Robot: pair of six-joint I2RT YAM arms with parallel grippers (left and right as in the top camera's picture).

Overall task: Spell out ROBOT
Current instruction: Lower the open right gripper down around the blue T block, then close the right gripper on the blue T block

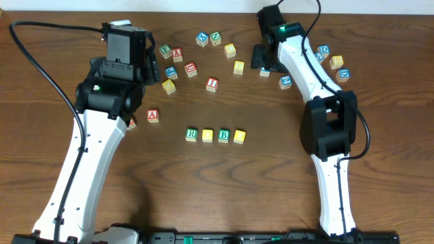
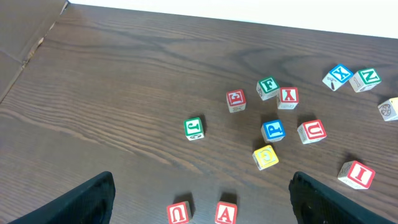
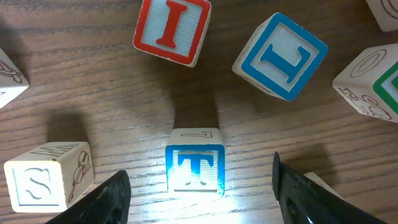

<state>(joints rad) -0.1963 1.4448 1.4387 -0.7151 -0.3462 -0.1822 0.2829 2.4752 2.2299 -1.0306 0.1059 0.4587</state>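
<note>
1. The wooden table [image 1: 380, 169] carries everything: loose letter cubes along the far side and a short row in the middle.
2. My left gripper [image 2: 200, 190] hangs above the far-left scatter with its fingers spread wide, holding nothing.
3. My right gripper [image 3: 199, 182] is low over the far-right cluster. Its fingers are also spread, one on each side of the cube I want and not touching it.
4. The row reads R block [image 1: 191, 135], a yellow block [image 1: 207, 135], B block [image 1: 223, 135] and a second yellow block [image 1: 239, 136]. The yellow letters are too small to read. I judge that the slot after the last one is what remains to fill.
5. The T block [image 3: 194, 163] sits flat on the table between my right fingers. Two I blocks lie beyond it, and the S block [image 3: 43, 177] is near my left finger.
6. It is a pale cube with a blue border and a blue T facing my camera, washed out by glare.
7. I expect it to be light, rigid and fairly slick on its painted faces. I would pinch the two opposite side faces, centred and low, so it cannot twist out.
</note>
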